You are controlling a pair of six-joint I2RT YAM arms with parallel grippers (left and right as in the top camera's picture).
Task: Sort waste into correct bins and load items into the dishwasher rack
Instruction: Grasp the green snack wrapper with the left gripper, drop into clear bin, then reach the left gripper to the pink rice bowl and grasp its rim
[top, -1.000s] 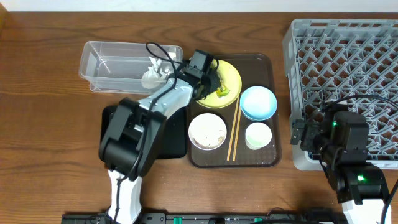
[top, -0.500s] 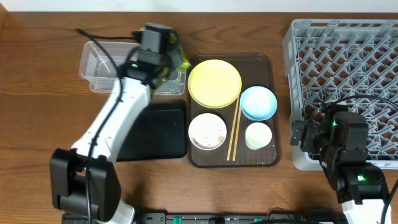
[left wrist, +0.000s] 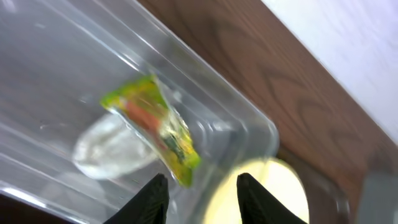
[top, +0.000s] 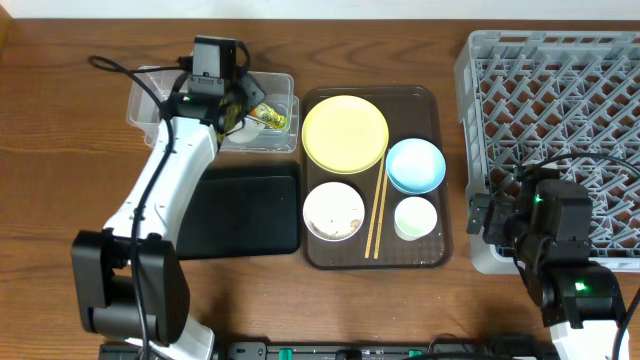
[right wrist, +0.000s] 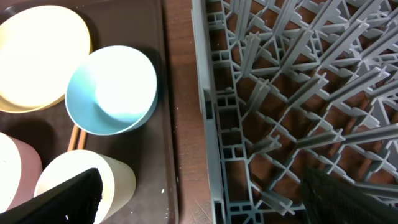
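Observation:
My left gripper (top: pixel 240 108) hovers open over the right end of the clear tub (top: pixel 150 95). The green-yellow-orange wrapper (top: pixel 270 117) lies loose in the tub next to crumpled white paper (top: pixel 243 128). In the left wrist view the wrapper (left wrist: pixel 152 127) sits just beyond my open fingertips (left wrist: pixel 202 186). My right gripper (top: pixel 490 215) is open and empty at the grey rack's (top: pixel 560 60) left wall. The yellow plate (top: pixel 345 133), blue bowl (top: pixel 415 165), white-pinkish bowl (top: pixel 334 211) with food specks, white cup (top: pixel 415 218) and chopsticks (top: pixel 377 212) rest on the brown tray.
The brown serving tray (top: pixel 425 100) lies between the tub and the rack. The shallow black tray (top: pixel 245 210) lies in front of the tub, left of the brown tray. The right wrist view shows the blue bowl (right wrist: pixel 112 90), cup (right wrist: pixel 109 177) and rack wall (right wrist: pixel 214 124).
My left arm swung left from the yellow plate to over the clear tub. The wrapper it carried has left the gripper and now lies in the tub. The right arm has not moved.

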